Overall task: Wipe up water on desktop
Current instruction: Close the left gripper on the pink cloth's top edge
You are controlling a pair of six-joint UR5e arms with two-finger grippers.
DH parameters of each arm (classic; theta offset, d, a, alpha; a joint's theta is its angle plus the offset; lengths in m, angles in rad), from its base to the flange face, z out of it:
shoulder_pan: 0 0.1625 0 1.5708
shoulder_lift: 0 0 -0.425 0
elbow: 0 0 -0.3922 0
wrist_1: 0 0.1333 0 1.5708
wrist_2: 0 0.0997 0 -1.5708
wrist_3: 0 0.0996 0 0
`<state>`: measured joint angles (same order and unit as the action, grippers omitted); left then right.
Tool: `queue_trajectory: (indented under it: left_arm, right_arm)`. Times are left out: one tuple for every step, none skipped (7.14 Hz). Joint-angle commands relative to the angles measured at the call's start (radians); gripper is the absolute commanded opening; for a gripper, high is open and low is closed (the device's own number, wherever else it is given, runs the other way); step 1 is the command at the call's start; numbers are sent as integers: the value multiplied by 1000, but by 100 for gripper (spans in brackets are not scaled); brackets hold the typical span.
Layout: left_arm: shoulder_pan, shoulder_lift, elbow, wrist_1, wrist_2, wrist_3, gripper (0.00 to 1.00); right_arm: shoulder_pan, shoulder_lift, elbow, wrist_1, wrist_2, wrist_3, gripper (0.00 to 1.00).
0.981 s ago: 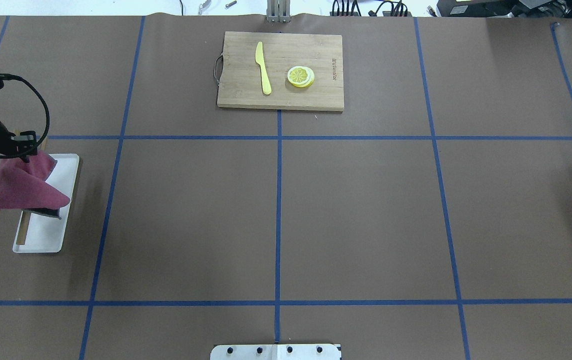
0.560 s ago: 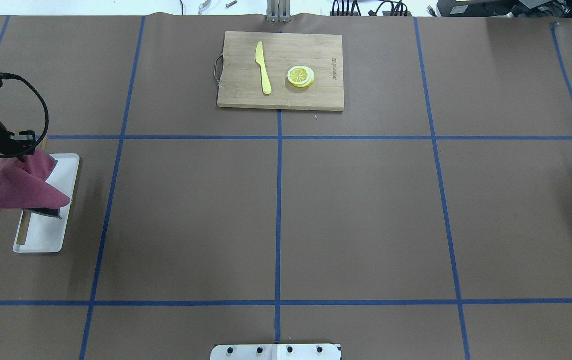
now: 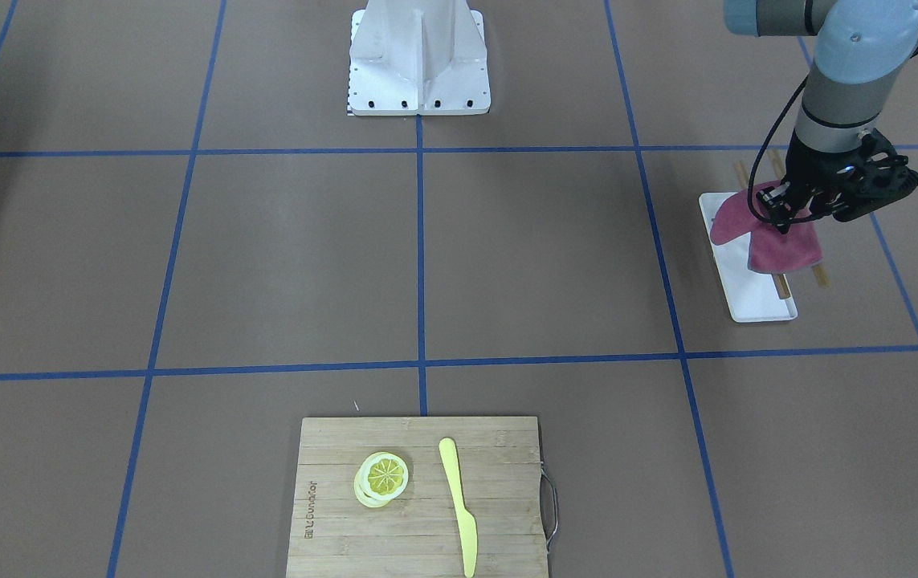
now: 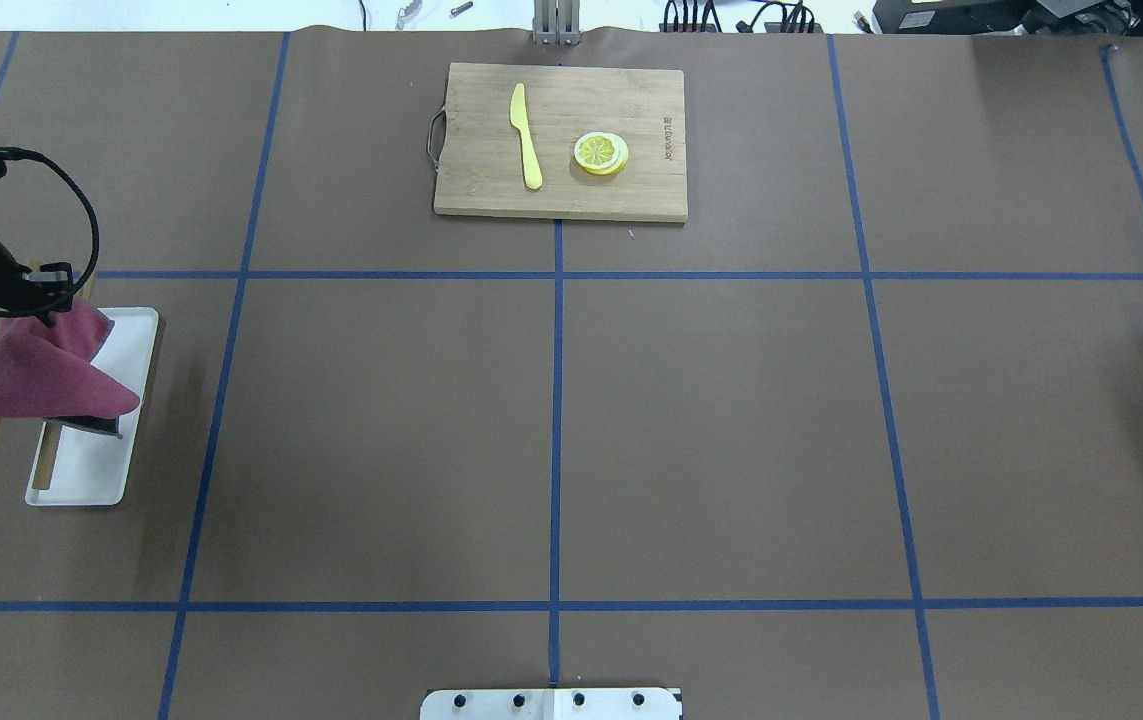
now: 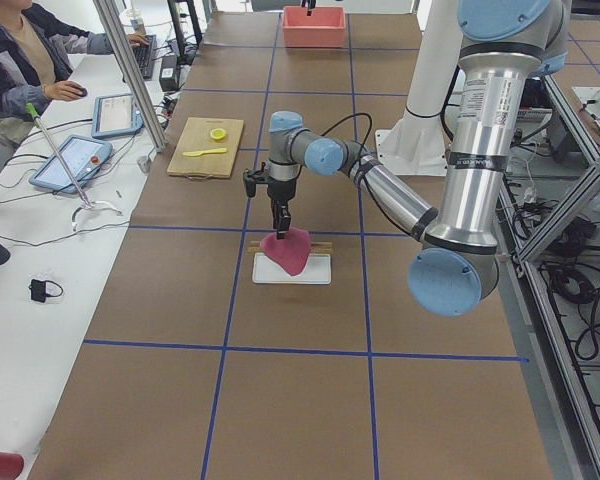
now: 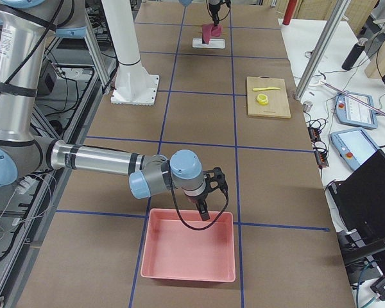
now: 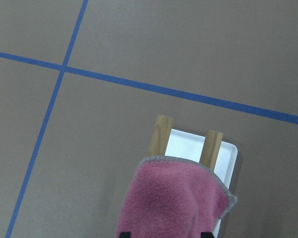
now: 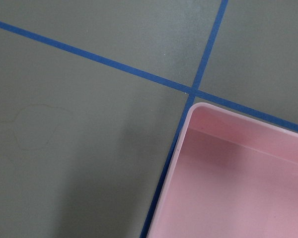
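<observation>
The desktop (image 4: 711,430) is matte brown with blue tape lines; no wet patch shows on it, only a faint ring-shaped outline (image 8: 35,126) in the right wrist view. My left gripper (image 4: 39,300) (image 3: 784,210) is at the far left, part open at the top of a magenta cloth (image 4: 46,375) (image 7: 174,198). The cloth hangs down onto a white tray (image 4: 81,480) (image 3: 756,301). My right gripper (image 6: 202,208) hovers at the near rim of a pink bin (image 6: 187,253) (image 8: 248,188). I cannot tell whether it is open or shut.
Two wooden sticks (image 7: 161,134) lie over the tray. At the far side a bamboo cutting board (image 4: 631,190) carries a yellow knife (image 4: 526,135) and lemon slices (image 4: 601,153). The robot's base (image 3: 418,56) stands mid-table. A person (image 5: 20,60) sits at a side desk.
</observation>
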<state>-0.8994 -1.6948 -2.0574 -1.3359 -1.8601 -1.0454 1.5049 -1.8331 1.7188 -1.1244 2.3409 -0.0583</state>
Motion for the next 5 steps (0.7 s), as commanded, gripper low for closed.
queue_trajectory:
  left_arm:
    - [4, 0, -3, 0, -1, -2, 57]
    - [8, 0, -3, -2, -2, -2, 57]
    - [8, 0, 2, -3, -1, 1, 54]
    - [10, 0, -3, -2, -1, -1, 54]
    - [16, 0, -1, -2, -1, -1, 47]
  right_arm:
    - [0, 0, -8, 0, 0, 0, 100]
    - [0, -3, -10, 0, 3, 0, 100]
    - [0, -5, -13, 0, 2, 0, 100]
    - [0, -3, -24, 0, 2, 0, 100]
    - [1, -3, -24, 0, 2, 0, 100]
